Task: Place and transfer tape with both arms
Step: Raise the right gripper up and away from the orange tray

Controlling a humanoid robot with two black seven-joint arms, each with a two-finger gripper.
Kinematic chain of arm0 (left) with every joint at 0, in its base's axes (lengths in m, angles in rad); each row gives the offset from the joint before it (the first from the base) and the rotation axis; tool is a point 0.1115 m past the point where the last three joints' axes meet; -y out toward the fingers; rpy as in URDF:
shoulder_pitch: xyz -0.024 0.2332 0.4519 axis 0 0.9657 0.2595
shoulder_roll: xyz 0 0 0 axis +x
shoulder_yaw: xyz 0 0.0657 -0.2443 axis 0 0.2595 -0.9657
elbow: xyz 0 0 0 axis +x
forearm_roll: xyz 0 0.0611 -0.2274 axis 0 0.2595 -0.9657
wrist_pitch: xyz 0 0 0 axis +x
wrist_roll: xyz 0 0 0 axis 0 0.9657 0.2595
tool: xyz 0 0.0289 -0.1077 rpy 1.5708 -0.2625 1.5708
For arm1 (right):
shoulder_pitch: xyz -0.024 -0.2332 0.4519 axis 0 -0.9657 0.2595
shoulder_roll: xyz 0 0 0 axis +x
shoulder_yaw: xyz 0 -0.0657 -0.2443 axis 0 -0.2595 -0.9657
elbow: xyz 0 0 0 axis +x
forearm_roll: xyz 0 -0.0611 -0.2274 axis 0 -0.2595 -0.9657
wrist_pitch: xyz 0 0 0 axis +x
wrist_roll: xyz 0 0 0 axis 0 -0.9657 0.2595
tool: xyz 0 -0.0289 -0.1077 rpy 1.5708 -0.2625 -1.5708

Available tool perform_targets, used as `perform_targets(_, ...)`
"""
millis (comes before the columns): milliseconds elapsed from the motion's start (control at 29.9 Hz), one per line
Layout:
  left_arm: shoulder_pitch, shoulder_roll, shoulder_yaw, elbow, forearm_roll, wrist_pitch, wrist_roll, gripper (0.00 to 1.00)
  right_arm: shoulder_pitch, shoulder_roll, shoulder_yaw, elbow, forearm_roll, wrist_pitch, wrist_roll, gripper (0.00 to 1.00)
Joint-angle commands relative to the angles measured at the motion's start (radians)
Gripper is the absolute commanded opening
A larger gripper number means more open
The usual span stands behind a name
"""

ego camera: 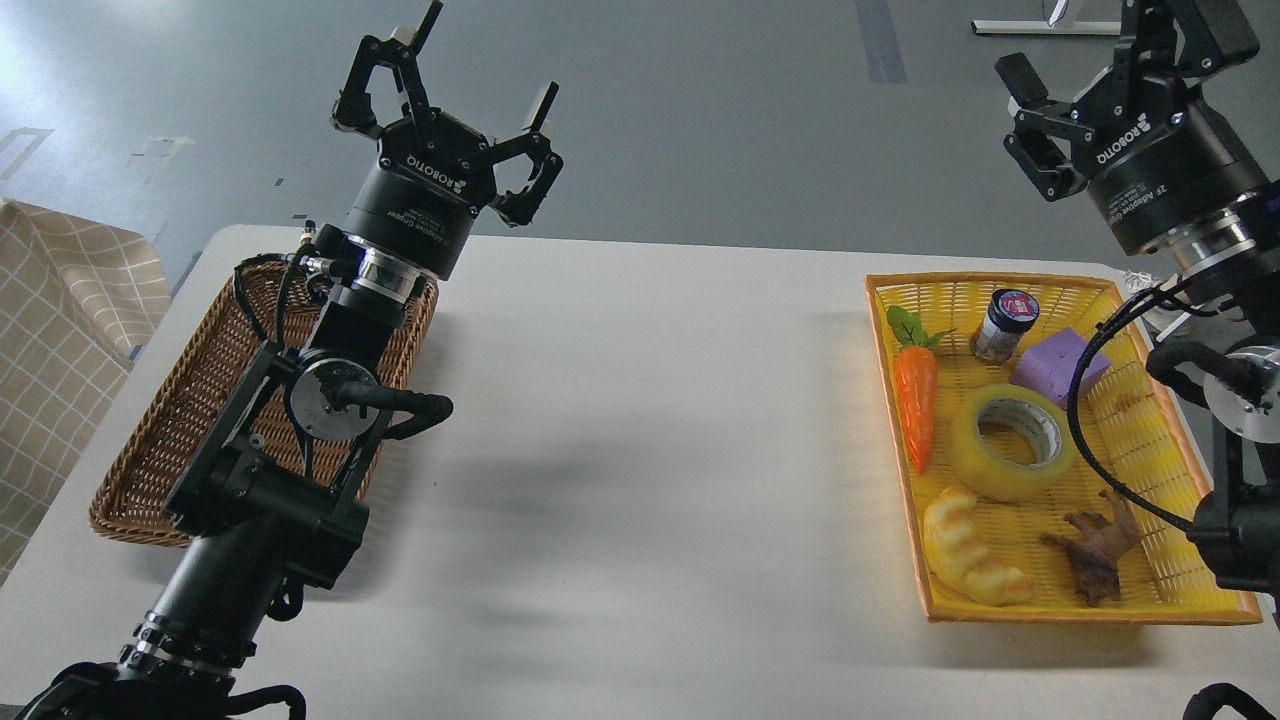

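The tape (pixel 1010 442), a yellow translucent roll with a pale core, lies flat in the middle of the yellow basket (pixel 1040 610) on the right of the white table. My right gripper (pixel 1105 50) is open and empty, held high above and beyond the basket's far right corner, well clear of the tape. A black cable of the right arm hangs over the basket's right part. My left gripper (pixel 470 65) is open and empty, raised above the far end of the brown wicker basket (pixel 140 470) on the left.
The yellow basket also holds a toy carrot (pixel 915 405), a small jar (pixel 1003 322), a purple block (pixel 1055 362), a pale yellow dumpling toy (pixel 970 550) and a brown toy figure (pixel 1095 550). A checked cloth (pixel 60 330) lies beyond the table's left edge.
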Motion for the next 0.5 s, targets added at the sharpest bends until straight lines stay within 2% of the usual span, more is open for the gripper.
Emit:
perform_targets(0, 0.0, 0.0, 0.002, 0.0, 0.0, 0.0, 0.0, 0.98, -0.019, -0.014, 0.001, 0.035, 0.002, 0.001, 0.005, 1.0)
perform_targets(167, -0.002, 0.002, 0.002, 0.0, 0.001, 0.0, 0.0, 0.98, -0.026, -0.026, 0.0, 0.045, 0.002, 0.008, 0.005, 1.0)
perform_targets(367, 0.0, 0.002, 0.002, 0.0, 0.001, 0.0, 0.002, 0.98, -0.039, -0.161, -0.071, 0.061, -0.014, 0.012, -0.003, 1.0)
perform_targets(468, 0.003, 0.0, 0.004, 0.0, 0.001, 0.002, 0.002, 0.98, -0.046, -0.263, -0.138, 0.057, -0.14, 0.009, -0.008, 1.0)
